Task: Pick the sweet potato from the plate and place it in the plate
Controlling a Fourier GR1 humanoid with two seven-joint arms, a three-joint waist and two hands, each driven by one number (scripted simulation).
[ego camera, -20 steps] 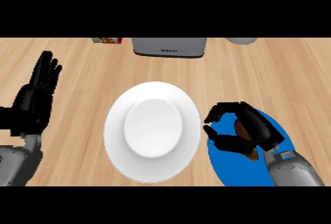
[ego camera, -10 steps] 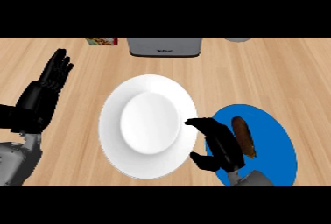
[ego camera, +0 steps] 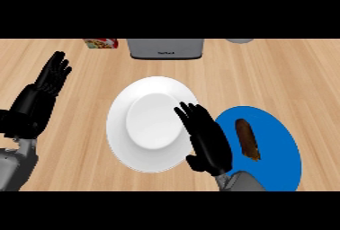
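The sweet potato [ego camera: 248, 139] lies lengthwise on the blue plate [ego camera: 285, 152] at the right of the wooden bench [ego camera: 292, 76], left of that plate's centre, with nothing gripping it. The white plate [ego camera: 126, 121] sits just left of the blue plate and carries nothing.

Right robot hand [ego camera: 207, 143]: fingers straight and spread wide, holding nothing. It stands over the right rim of the white plate and the gap between the two plates, fingertips pointing toward the far side. Half a second ago the same robot hand was half-curled left of the sweet potato, fingertips at the white plate's right rim; one second ago it was closed round the sweet potato's area further right. It has since opened and shifted left, and the sweet potato is now fully exposed, apart from the fingers.

Left robot hand [ego camera: 41, 96]: open, fingers straight and raised, resting at the left edge of the view, well apart from both plates. Its posture matches the earlier frames, with only a slight shift in position.

At the far edge of the bench: a grey appliance [ego camera: 164, 48] in the centre, a small colourful box [ego camera: 101, 43] to its left, and a grey round object [ego camera: 239, 40] to its right, partly cut off
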